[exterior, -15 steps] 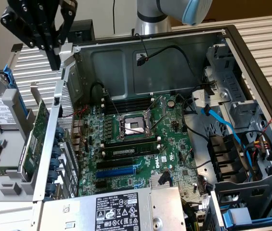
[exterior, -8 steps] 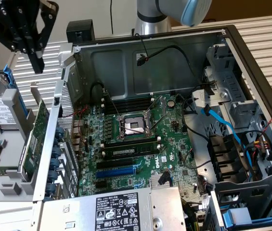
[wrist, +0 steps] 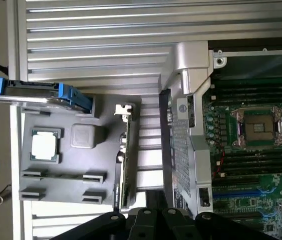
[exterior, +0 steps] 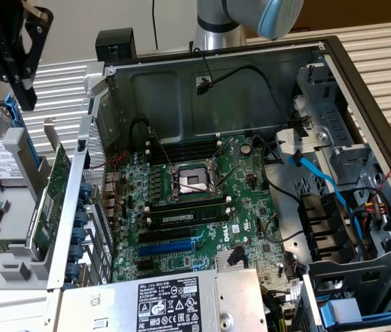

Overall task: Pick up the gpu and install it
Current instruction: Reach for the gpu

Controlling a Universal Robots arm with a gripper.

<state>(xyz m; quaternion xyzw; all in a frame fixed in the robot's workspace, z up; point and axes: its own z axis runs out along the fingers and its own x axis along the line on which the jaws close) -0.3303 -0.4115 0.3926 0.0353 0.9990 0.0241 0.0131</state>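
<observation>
Gripper [exterior: 23,93] hangs high, jaws pinched shut, nothing in them. Well below it and a touch toward the case [exterior: 320,62] stands the gpu [exterior: 57,183], untouched. It sits on its long edge in a groove of the grey rack [exterior: 15,266], silver bracket at one end, so its free upper edge faces the gripper, likely parked that way for a grab from above. From the wrist the gpu [wrist: 125,155] shows edge-on, a thin line ahead of the fingertips [wrist: 145,219], just beside the case wall. Farther out on the rack lie a cpu [wrist: 45,146] and a drive [wrist: 36,92]. The case lies open, motherboard [exterior: 202,200] face up, blue slot [exterior: 167,245] bare, so I'd judge nothing is installed yet.
</observation>
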